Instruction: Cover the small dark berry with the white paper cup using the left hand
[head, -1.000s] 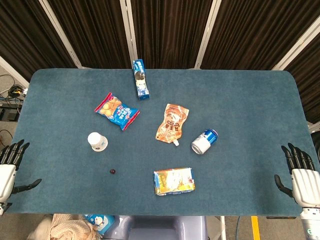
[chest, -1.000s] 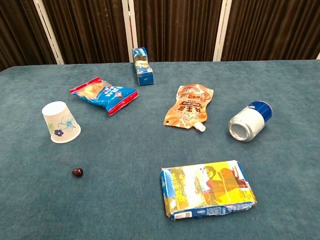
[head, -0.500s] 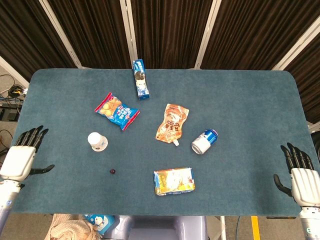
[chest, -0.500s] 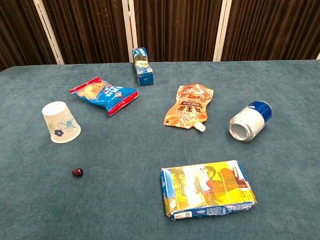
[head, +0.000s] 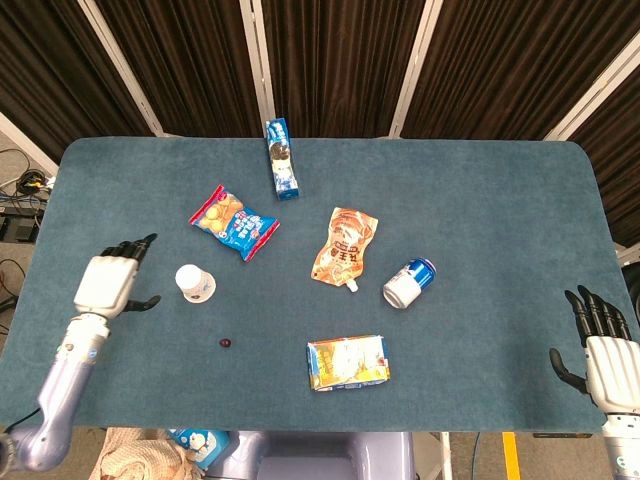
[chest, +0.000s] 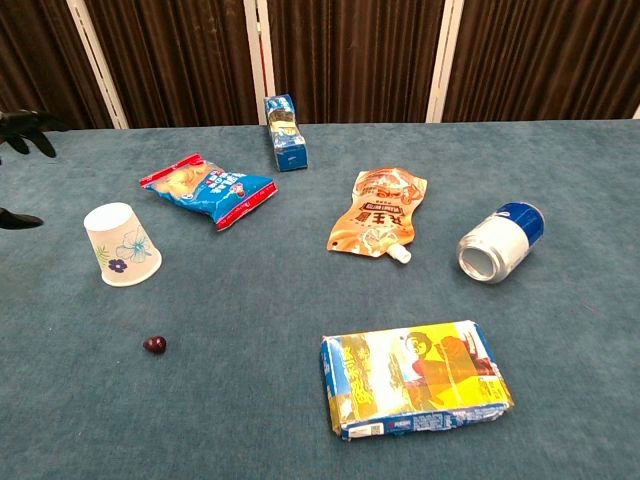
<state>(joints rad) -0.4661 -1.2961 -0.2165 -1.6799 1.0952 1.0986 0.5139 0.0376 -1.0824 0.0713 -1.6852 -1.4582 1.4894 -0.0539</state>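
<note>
The white paper cup (head: 195, 283) (chest: 121, 245) with a flower print stands upside down on the blue table, left of centre. The small dark berry (head: 226, 343) (chest: 155, 344) lies on the cloth a short way in front of it, to the cup's right. My left hand (head: 109, 279) hovers open just left of the cup, fingers spread, not touching it; only its dark fingertips (chest: 22, 124) show at the left edge of the chest view. My right hand (head: 604, 347) hovers open at the table's front right corner, far from both.
A blue snack bag (head: 234, 221), a blue packet (head: 282, 158), an orange spout pouch (head: 344, 245), a lying blue-white can (head: 409, 282) and a flat colourful box (head: 347, 362) are spread over the table. The table's front edge (head: 300, 428) is close to the berry.
My left hand has moved in from the table's front left corner toward the cup, now beside it. The right hand, cup and berry have not moved.
</note>
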